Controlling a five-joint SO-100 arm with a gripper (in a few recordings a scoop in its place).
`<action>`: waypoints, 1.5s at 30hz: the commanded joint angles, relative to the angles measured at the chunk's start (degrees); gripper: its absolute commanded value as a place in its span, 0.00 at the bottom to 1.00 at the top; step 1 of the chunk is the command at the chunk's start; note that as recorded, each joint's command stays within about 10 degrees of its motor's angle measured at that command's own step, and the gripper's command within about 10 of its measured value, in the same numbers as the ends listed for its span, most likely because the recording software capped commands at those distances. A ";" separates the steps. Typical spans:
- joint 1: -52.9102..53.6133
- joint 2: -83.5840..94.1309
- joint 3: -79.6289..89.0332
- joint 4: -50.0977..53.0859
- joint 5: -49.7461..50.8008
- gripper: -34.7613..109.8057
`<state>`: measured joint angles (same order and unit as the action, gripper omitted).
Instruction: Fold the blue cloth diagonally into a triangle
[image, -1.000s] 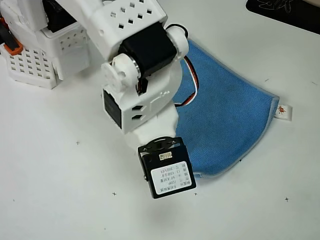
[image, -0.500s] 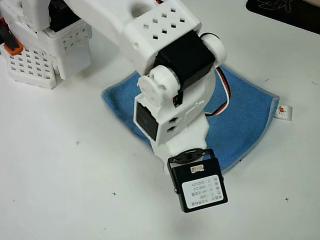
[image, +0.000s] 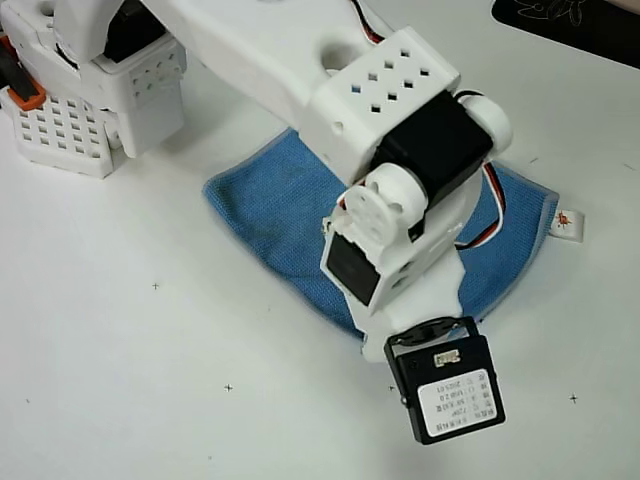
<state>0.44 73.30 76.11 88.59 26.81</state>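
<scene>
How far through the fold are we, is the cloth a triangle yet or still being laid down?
Not folded yet, by the look of it: the blue cloth lies flat on the table as a rough four-cornered shape, its tag at the right corner. In hand: the arm hangs over the cloth's lower right part, its gripper part open and holding nothing. Left: grip the cloth, fold it into a triangle, release and pull clear.

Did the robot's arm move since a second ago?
Yes. In the overhead view the arm swung to the picture's right and a bit lower, judged against the white tag on the blue cloth, which stayed put.
</scene>
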 joint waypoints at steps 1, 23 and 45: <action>0.53 1.14 -5.62 2.55 -1.05 0.51; 2.46 -11.51 -24.43 11.43 -8.00 0.51; -2.11 -20.48 -34.72 11.69 -6.33 0.51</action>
<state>-0.62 49.57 45.26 99.32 19.95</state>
